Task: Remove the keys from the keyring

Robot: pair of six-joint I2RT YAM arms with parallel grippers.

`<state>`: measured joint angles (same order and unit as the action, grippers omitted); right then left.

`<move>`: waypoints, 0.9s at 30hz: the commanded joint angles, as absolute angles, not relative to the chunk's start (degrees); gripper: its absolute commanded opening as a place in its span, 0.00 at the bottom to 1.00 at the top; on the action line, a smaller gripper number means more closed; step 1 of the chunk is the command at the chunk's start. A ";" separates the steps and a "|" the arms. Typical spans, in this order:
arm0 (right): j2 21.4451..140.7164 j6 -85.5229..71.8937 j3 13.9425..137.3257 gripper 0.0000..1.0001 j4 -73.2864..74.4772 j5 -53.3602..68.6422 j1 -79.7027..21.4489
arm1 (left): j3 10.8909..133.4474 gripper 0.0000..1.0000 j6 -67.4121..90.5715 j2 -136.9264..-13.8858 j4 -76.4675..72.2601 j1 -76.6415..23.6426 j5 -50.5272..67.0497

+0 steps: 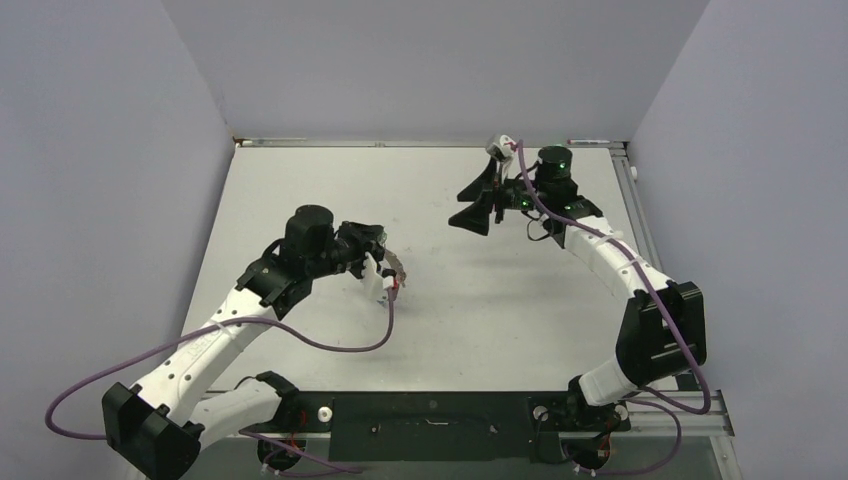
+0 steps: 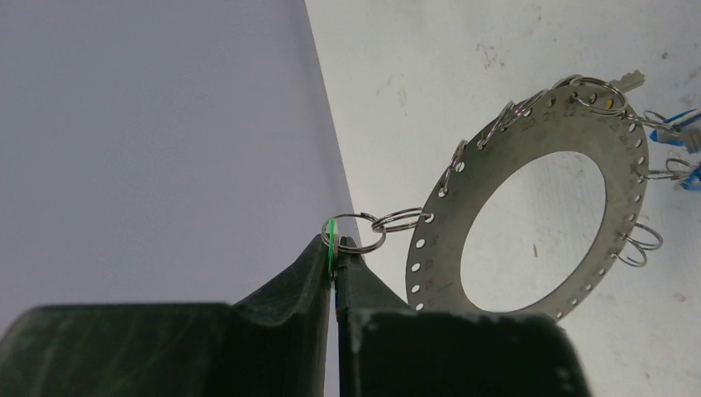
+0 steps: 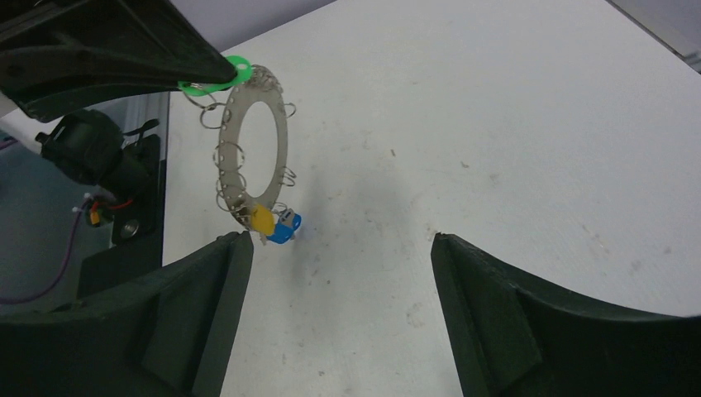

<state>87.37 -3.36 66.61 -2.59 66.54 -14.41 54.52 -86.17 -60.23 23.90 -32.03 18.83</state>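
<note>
Left wrist | left end effector pinches green tag | keyring just beyond

Your left arm reaches from the near left toward the middle. Its left gripper is pressed tight, pinching a green tag. Your right arm stretches far right. Its right gripper points left, jaws spread wide, holding nothing.

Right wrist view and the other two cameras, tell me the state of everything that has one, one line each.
Left hand: shut on the green plastic tag.
Flat silver perforated metal keyring: hanging from that tag by small linked wire rings.
Yellow plastic tag and blue plastic tag: attached at the keyring's bottom edge.
Right hand: open, empty, apart from the keyring.
</note>
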 commanded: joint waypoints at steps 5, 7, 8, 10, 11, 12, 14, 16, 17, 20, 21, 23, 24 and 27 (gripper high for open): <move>84.26 0.47 65.30 0.63 -12.92 71.99 -21.01 | 50.32 0.00 -83.35 -54.06 5.94 -32.87 27.43; 84.50 0.52 65.12 0.61 -15.85 72.51 -21.91 | 48.03 0.00 -82.98 -53.04 2.58 -32.88 28.69; 84.94 0.60 65.17 0.60 -16.91 73.07 -22.40 | 47.06 0.00 -82.97 -52.60 1.12 -32.87 29.40; 85.23 1.24 65.49 0.59 -18.22 73.79 -23.10 | 45.50 0.00 -83.41 -51.95 -3.15 -32.87 30.78; 85.27 1.85 65.73 0.59 -18.21 73.90 -23.38 | 44.72 0.00 -83.72 -51.74 -5.14 -32.87 31.86; 85.41 2.63 66.13 0.59 -17.68 74.05 -23.60 | 43.95 0.00 -84.26 -51.54 -6.77 -32.87 32.68; 85.41 4.37 66.44 0.59 -16.19 74.07 -24.00 | 42.29 0.00 -85.44 -51.18 -10.02 -32.87 34.19; 85.33 7.14 66.77 0.59 -13.59 73.82 -24.52 | 40.52 0.00 -86.35 -50.84 -13.37 -32.87 35.51; 85.23 8.98 67.01 0.58 -11.12 73.71 -24.79 | 39.78 0.00 -87.37 -50.60 -14.11 -32.87 36.29; 85.07 14.36 67.76 0.58 -5.41 73.57 -25.51 | 37.10 0.00 -89.96 -49.58 -16.71 -32.87 39.02; 85.08 15.88 68.09 0.58 -3.64 73.82 -25.63 | 36.38 0.00 -90.97 -49.23 -17.46 -32.87 40.01; 84.92 18.38 68.51 0.58 -1.15 74.14 -25.88 | 34.78 0.00 -93.11 -48.69 -18.78 -32.87 41.87; 84.88 19.05 68.74 0.58 -0.36 74.36 -26.01 | 34.00 0.00 -94.09 -48.43 -19.62 -32.87 42.82; 84.81 20.55 69.20 0.57 2.37 74.94 -26.10 | 32.02 0.00 -96.97 -47.93 -21.47 -32.87 45.13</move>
<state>86.24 13.80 66.02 -1.08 71.46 -25.61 33.34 -91.59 -49.69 -13.08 -32.60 38.85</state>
